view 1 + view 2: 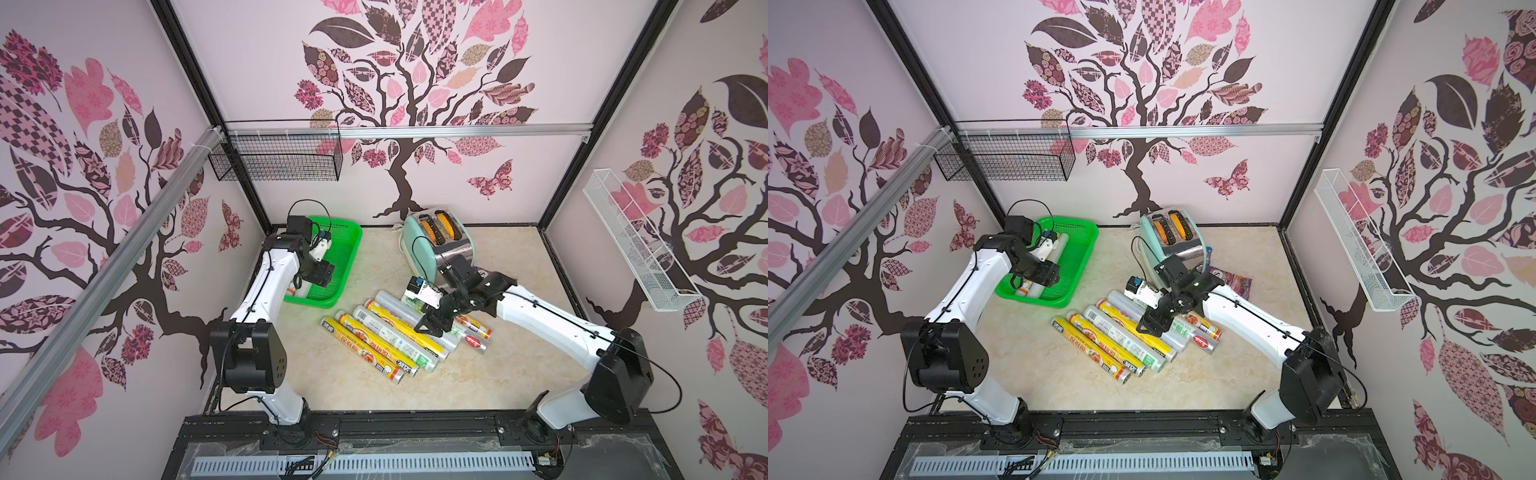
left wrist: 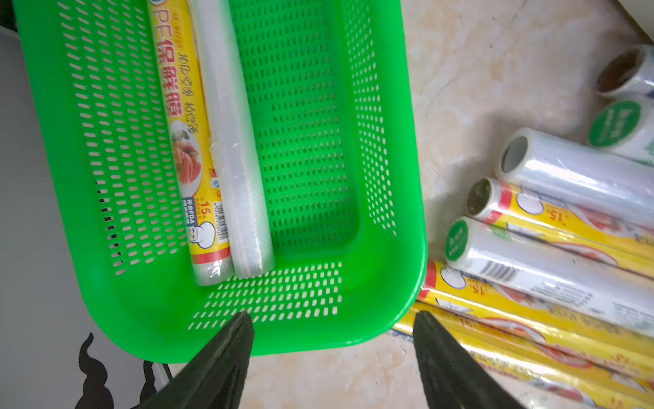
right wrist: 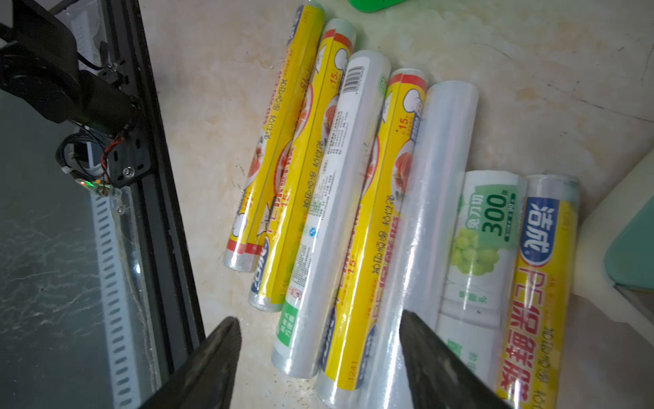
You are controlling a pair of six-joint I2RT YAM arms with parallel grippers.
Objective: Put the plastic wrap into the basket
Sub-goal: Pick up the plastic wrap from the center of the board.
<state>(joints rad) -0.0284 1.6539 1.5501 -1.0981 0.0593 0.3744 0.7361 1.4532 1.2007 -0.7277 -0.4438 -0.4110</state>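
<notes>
The green basket [image 1: 349, 266] [image 2: 389, 177] stands at the back left of the table. Two plastic wrap rolls lie side by side in it, a yellow one [image 2: 180, 141] and a clear one [image 2: 233, 141]. My left gripper [image 2: 332, 315] hangs over the basket's near end, open and empty. Several more plastic wrap rolls [image 1: 386, 336] lie in a slanted row mid-table. My right gripper [image 3: 318, 317] [image 1: 428, 328] is open above that row. Between its fingers show the ends of a silvery roll [image 3: 339, 198], a yellow roll [image 3: 382, 212] and a clear roll [image 3: 435, 198]. It grips none.
A mint toaster [image 1: 440, 245] stands behind the rolls, with a purple candy bag [image 1: 1233, 280] beside it. Two rolls [image 3: 481, 248] lie at the row's toaster end. A black wire basket [image 1: 282, 158] and a white wire rack [image 1: 636, 245] hang on the walls.
</notes>
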